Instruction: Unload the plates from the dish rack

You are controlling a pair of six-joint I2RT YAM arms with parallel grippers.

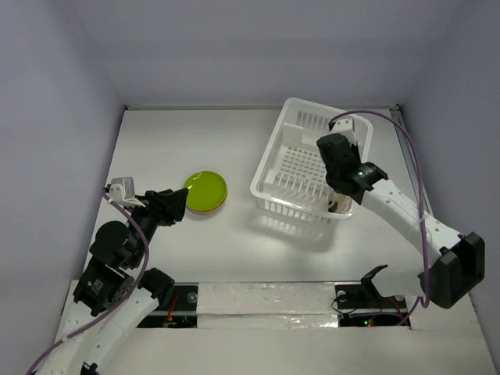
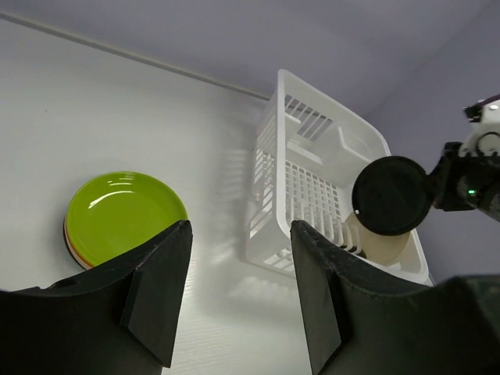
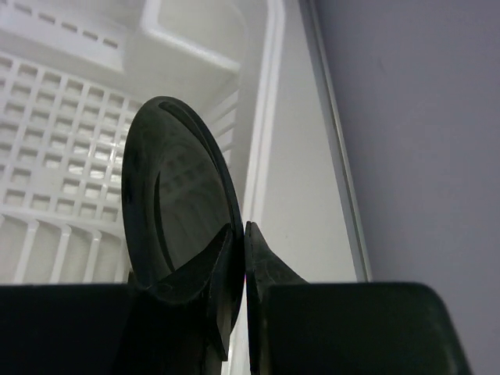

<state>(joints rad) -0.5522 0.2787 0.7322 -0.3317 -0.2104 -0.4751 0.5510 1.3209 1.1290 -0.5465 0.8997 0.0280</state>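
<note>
My right gripper (image 3: 240,226) is shut on the rim of a dark grey-teal plate (image 3: 172,187), held upright over the right end of the white dish rack (image 3: 62,156). From the left wrist view the dark plate (image 2: 391,195) hangs above the rack (image 2: 269,195), with a tan plate (image 2: 383,244) standing in the rack below it. A lime green plate (image 1: 206,190) tops a stack with orange and red edges on the table left of the rack (image 1: 269,168). My left gripper (image 1: 181,205) is open and empty beside that stack (image 2: 125,212).
The rack stands at the back right, near the right wall (image 1: 453,117). A taped strip (image 1: 266,301) runs along the table's near edge between the arm bases. Purple cables (image 1: 418,195) loop along the right arm.
</note>
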